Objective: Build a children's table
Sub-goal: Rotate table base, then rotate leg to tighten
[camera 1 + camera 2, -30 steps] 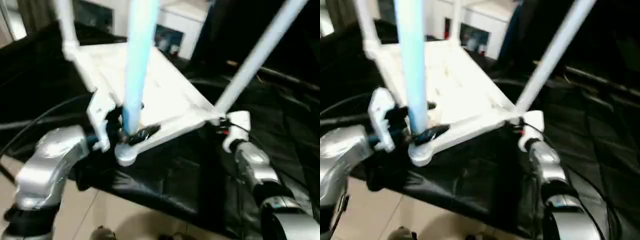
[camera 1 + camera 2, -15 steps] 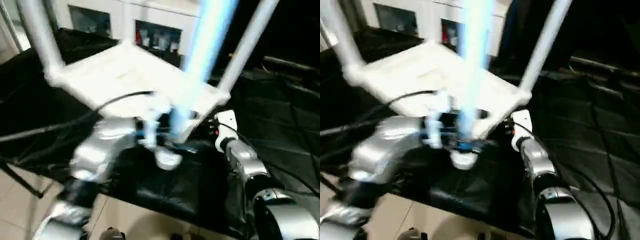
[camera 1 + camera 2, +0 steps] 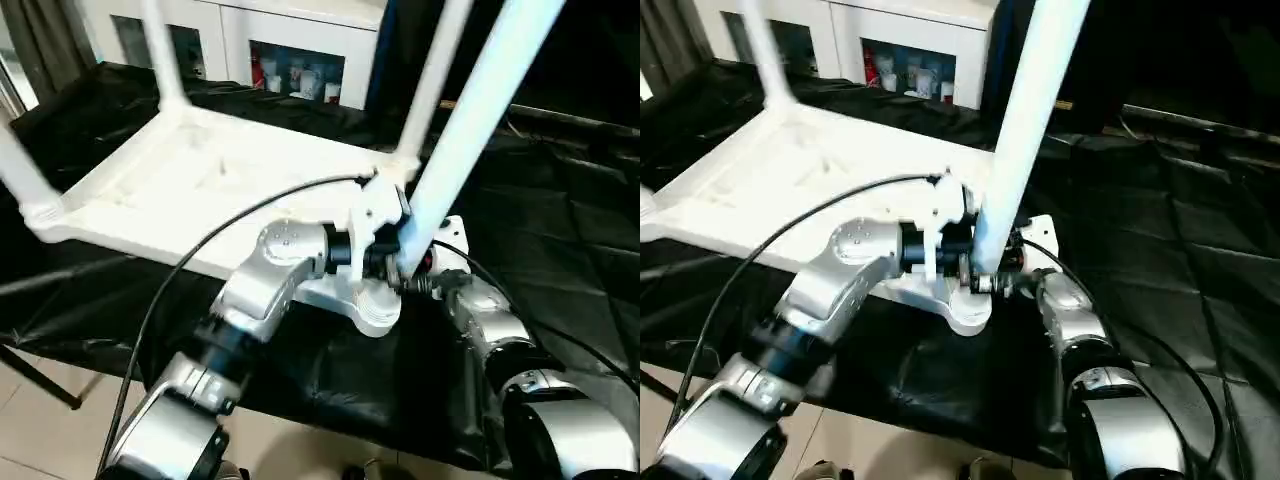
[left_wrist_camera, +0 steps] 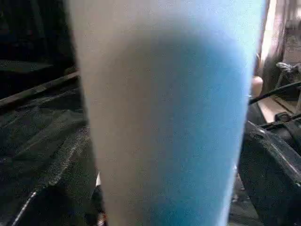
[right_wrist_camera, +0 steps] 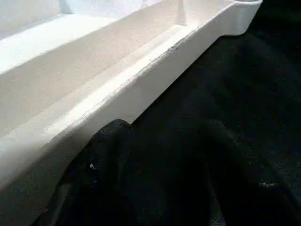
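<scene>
The children's table (image 3: pixel 210 180) lies upside down on a black-draped tabletop (image 3: pixel 560 260), its legs rising. At its near corner socket (image 3: pixel 372 312) one leg (image 3: pixel 470 120) leans toward one o'clock, and the left pincer (image 3: pixel 392 262) stands wide around its base. The right pincer (image 5: pixel 155 155), at about four o'clock from the socket, sits nearly shut under the table's rim; whether it grips it, I cannot tell. A white glass-door cabinet (image 3: pixel 290 60) stands behind at twelve o'clock. A black cable (image 3: pixel 200 250) arcs over the left forearm.
</scene>
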Robot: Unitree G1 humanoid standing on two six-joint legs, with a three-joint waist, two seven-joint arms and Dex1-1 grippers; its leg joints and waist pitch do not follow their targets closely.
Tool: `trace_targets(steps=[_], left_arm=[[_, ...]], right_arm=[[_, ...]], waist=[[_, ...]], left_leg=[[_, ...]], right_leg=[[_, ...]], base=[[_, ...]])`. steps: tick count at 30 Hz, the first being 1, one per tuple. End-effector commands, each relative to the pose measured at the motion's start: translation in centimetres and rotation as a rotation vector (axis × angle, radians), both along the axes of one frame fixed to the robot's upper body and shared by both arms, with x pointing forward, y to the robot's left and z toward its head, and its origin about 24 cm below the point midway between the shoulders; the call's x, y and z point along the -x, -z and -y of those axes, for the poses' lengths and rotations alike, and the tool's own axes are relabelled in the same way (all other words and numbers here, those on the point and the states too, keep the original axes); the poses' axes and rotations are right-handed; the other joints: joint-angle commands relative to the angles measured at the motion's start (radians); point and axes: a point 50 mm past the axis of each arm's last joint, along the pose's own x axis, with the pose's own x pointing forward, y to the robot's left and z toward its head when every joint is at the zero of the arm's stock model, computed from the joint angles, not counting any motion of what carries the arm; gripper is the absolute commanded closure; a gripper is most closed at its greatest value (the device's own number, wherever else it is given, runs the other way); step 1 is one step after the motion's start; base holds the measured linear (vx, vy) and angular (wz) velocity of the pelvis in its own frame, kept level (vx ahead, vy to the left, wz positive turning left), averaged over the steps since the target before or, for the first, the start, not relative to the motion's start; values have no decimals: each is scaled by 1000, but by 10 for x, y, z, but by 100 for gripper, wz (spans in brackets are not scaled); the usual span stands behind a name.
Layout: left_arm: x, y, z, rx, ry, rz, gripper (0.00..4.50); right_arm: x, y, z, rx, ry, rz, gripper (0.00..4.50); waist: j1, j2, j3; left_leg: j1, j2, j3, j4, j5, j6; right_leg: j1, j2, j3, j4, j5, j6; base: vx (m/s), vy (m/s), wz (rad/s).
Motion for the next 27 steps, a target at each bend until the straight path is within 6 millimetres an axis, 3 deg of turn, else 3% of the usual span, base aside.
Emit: trace_targets(steps=[1,4,8,13,15,20,25,27], left_arm=[[2,-3,14,-4,26,28,4],[-2,-3,17,2,-1,40,4],[-13,-1,10,-19,-81,68,4],[-22,8,-24,-118,-64,71,4],[-21,13,-35,-156,-29,61,4],[-19,31,-63,-305,42,36,4],[-25,39,-78,-436,22,72,58],[-30,42,-85,-517,24,79,73]], right_arm=[[1,-3,-24,-29,-128,24,179],[1,-5,-28,-40,-146,38,179],[-5,-12,-16,-19,-78,78,179],[-11,-31,24,-9,-17,145,179],[-9,-35,37,9,-28,158,179],[4,-43,60,91,-224,167,179],[21,-48,70,154,-418,147,179],[36,-51,78,236,-553,103,179]], waist=[[10,17,-82],[9,16,-82],[10,16,-82],[16,11,-80],[20,14,-80],[26,15,-77],[39,15,-75],[44,16,-78]], left_leg=[[3,13,-8,-62,-202,55],[6,13,-7,-62,-212,57],[8,14,-7,-62,-222,58],[8,12,-6,-60,-212,72],[10,14,-5,-60,-206,77],[9,13,-5,-62,-229,72],[8,16,-4,-63,-234,75],[10,18,-5,-62,-225,77]], right_leg=[[67,-47,30,-71,-99,-271],[66,-46,30,-73,-100,-280],[64,-47,30,-74,-103,-283],[64,-50,31,-76,-136,-275],[63,-49,31,-75,-140,-274],[63,-47,31,-79,-174,-258],[63,-44,29,-83,-187,-239],[62,-47,30,-80,-179,-240]], base=[[0,0,0],[0,0,0],[0,0,0],[0,0,0],[0,0,0],[0,0,0],[0,0,0],[0,0,0]])
